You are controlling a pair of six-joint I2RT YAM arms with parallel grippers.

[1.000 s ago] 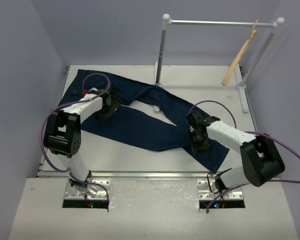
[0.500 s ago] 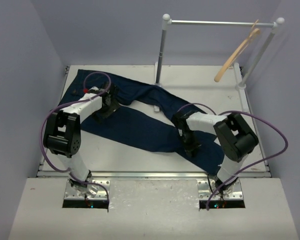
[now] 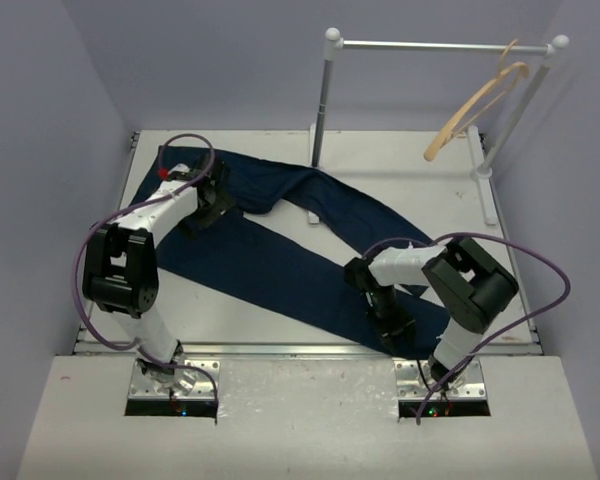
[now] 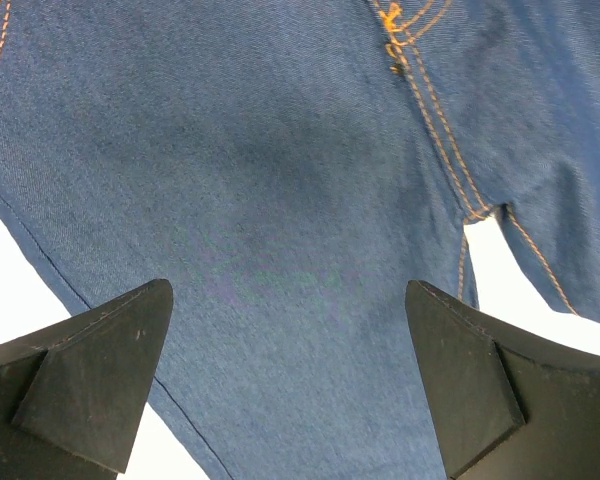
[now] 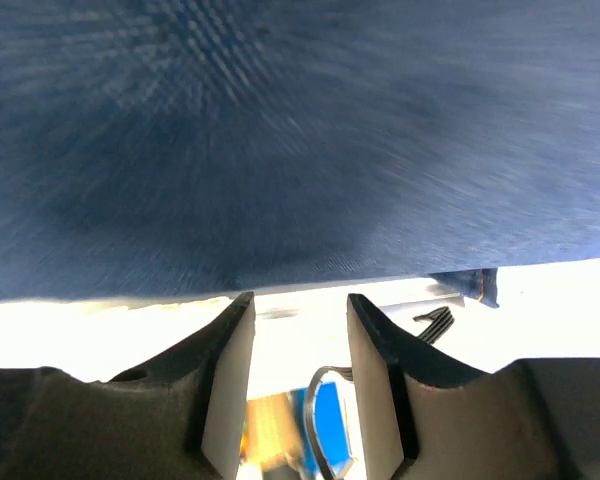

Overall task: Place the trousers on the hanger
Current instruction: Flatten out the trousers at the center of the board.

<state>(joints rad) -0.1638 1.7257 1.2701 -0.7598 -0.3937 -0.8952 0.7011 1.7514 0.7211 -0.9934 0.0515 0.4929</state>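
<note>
a robotics lab cell: plain lilac walls [image 3: 70, 100] box in a white counter [image 3: 400, 160], left arm [image 3: 130, 270] and right arm [image 3: 470, 290] bolted at its near edge.

The trousers [image 5: 280, 130] are smeared by blur in the right wrist view and run past its edges.

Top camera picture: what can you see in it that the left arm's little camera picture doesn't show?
Only the top camera shows the wooden hanger hooked on the white rail, the right gripper, and the trousers spread full-length across the table. Only the left wrist camera shows the orange stitching close up, and the wide gap between the black fingers. Both show the dark blue trousers with the left gripper over them.
</note>
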